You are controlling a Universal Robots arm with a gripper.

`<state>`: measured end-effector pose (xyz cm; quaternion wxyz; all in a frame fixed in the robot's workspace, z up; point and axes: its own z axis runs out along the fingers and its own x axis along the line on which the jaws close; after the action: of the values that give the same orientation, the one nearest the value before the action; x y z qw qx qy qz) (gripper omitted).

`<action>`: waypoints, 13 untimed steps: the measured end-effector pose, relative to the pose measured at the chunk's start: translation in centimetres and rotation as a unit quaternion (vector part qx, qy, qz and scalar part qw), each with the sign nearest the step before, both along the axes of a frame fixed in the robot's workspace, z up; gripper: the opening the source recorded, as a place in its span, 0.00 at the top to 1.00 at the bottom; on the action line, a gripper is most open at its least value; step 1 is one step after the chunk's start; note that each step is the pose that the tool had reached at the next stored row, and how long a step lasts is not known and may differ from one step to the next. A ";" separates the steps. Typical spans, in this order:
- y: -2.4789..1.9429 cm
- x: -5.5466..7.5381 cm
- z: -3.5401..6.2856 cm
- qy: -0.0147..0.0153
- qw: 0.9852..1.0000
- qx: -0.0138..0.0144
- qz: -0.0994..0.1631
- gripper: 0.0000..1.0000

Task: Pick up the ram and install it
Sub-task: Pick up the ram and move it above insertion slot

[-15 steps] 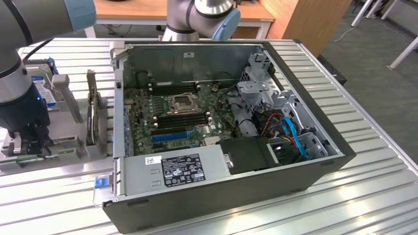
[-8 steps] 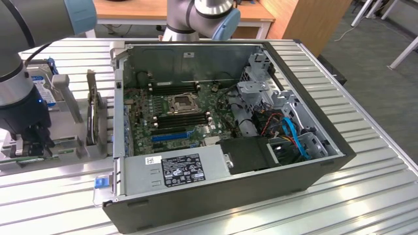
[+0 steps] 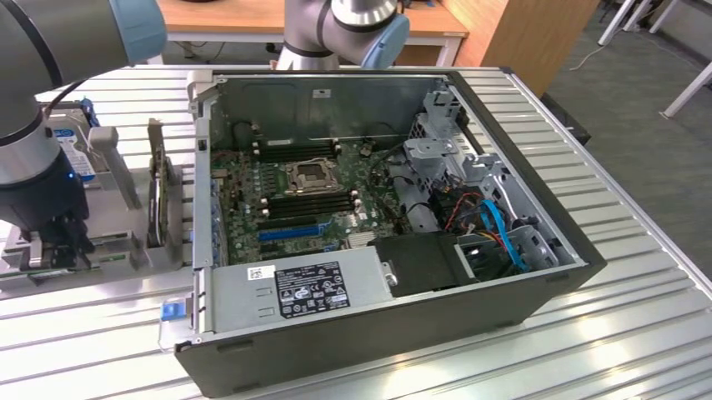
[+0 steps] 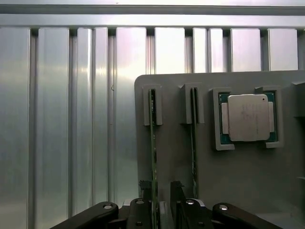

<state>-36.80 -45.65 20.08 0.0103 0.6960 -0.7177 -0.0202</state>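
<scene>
1. Ram [image 4: 153, 138]: green stick standing on edge in a slot of the grey holder [image 4: 248, 181]. Its near end runs in between the claw's fingers.
2. Claw [image 4: 161, 188]: spread, straddling the ram. One finger [image 4: 147, 190] sits just beside the board, with a visible gap to the other finger, so the stick is not pinched.
3. Second stick [image 4: 193, 143]: same kind, in the neighbouring slot, just outside the claw's span.
4. Silver processor chip [image 4: 248, 117]: flat in its recess, farther out on that same side and ahead of the claw.
5. The holder rests on the slatted metal table [image 4: 57, 119].
6. Exterior view: claw [image 3: 58, 254] low at the holder. The open computer case [image 3: 389, 342] is close beside the holder, toward the exterior view's right, with its motherboard [image 3: 239, 200] exposed.
</scene>
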 end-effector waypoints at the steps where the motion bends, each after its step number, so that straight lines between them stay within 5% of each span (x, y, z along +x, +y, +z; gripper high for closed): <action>1: 0.00 0.0 -0.06 0.000 1.000 0.000 0.000 0.70; 13: -0.14 0.0 -0.17 0.000 1.000 0.000 0.000 0.70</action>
<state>-36.77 -45.78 19.91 0.0103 0.6960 -0.7177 -0.0202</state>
